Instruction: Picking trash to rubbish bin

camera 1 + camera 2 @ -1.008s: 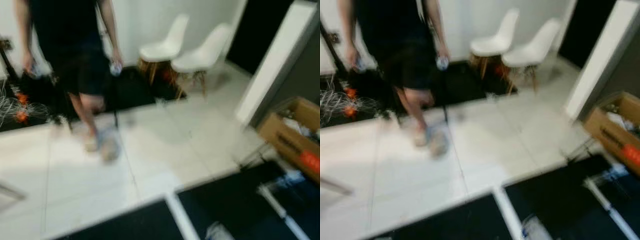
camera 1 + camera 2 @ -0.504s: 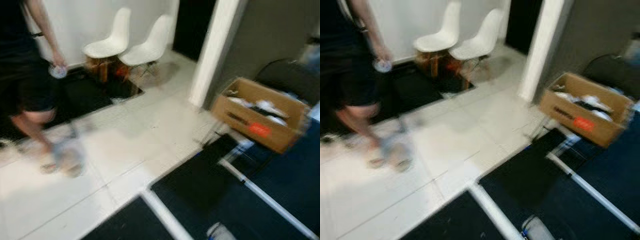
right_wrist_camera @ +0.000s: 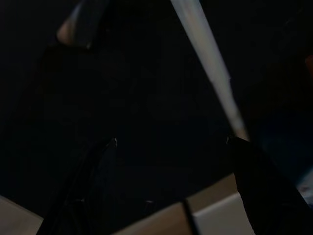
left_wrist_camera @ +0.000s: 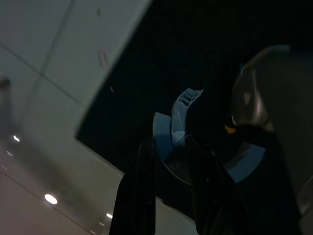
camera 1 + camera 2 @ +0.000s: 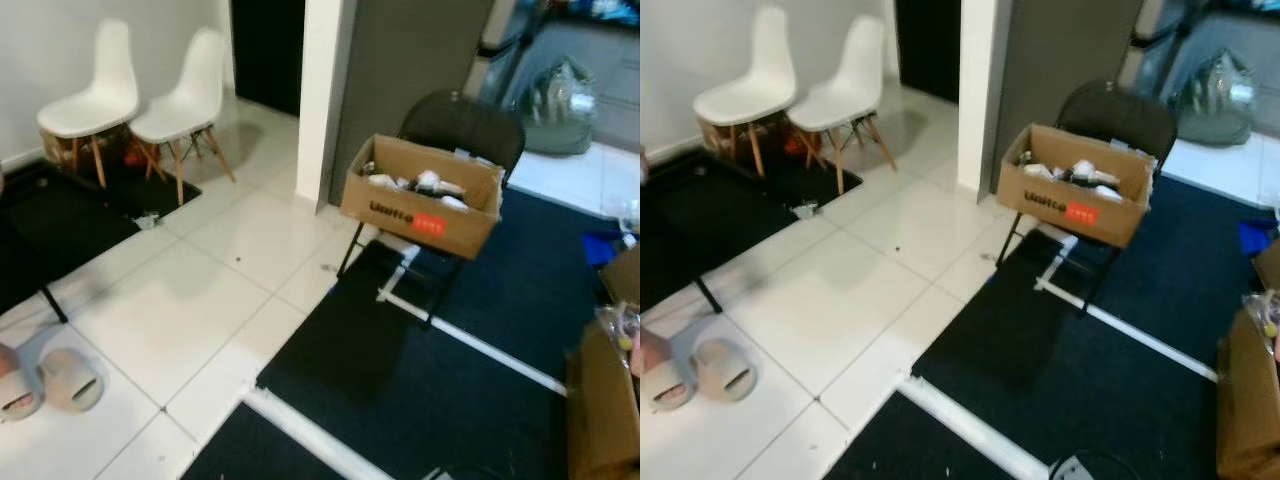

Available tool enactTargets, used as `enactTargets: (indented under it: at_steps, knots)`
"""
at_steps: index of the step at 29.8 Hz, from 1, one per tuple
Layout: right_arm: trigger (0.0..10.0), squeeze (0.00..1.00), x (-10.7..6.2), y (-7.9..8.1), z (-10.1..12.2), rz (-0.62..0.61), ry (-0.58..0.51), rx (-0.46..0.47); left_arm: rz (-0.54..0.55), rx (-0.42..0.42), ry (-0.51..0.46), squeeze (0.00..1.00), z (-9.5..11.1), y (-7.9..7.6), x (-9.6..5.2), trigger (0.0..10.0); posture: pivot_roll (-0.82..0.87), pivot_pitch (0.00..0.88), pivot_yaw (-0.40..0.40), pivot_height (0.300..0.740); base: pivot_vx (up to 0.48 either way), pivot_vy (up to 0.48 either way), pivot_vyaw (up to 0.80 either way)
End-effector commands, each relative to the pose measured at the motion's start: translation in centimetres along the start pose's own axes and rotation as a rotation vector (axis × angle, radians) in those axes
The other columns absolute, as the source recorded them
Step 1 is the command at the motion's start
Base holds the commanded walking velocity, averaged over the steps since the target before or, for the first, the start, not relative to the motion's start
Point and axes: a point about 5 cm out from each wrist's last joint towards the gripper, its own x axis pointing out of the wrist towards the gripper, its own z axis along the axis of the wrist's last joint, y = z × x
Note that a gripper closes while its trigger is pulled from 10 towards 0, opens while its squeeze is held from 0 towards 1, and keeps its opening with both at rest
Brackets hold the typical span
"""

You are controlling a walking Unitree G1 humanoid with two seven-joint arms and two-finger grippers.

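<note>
Between my left pincer's (image 4: 168, 188) narrow-set fingers sits a pale blue plastic scrap (image 4: 171, 132), pinched, while the cardboard box of rubbish (image 5: 425, 192) on the folding chair (image 5: 462, 125) stands well ahead and rightward; my right pincer's (image 3: 171, 147) fingers hang spread.
</note>
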Motion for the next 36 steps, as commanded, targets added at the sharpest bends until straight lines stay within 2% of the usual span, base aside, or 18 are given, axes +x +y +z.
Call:
enactTargets:
  at_steps: [1,6,16,27,31,36]
  knots:
    - [10.0,0.00,0.0,0.1,0.5,-0.005,-0.017,0.018,-0.009,0.017,-0.017,0.00,0.5,0.0,0.0,10.0,0.01,0.000,0.044,0.740,0.000,0.000,-0.80]
    - [10.0,0.00,0.1,0.6,0.5,0.003,-0.018,0.014,-0.016,0.023,-0.052,0.00,1.7,-0.1,0.1,10.0,0.00,0.001,0.040,0.740,0.000,0.000,-0.80]
    - [10.0,0.00,0.1,0.5,-0.4,0.002,0.001,0.028,-0.027,0.043,-0.072,0.00,2.5,-0.7,0.2,10.0,-0.02,0.014,0.056,0.740,0.000,0.000,-0.80]
    - [10.0,0.00,0.0,0.2,-0.1,0.003,-0.014,0.056,0.008,0.047,-0.092,0.00,3.0,0.1,0.2,10.0,-0.01,0.012,0.058,0.740,0.000,0.000,-0.80]
    - [10.0,0.00,0.0,0.2,1.2,0.004,-0.048,0.055,0.030,0.034,-0.105,0.00,3.3,0.6,0.2,10.0,0.00,0.016,0.051,0.740,0.000,0.000,0.00]
    - [10.0,0.00,0.0,0.1,1.5,0.003,-0.058,0.040,0.039,0.015,-0.110,0.00,3.4,0.7,0.2,10.0,0.00,0.018,0.044,0.740,0.225,0.000,0.00]
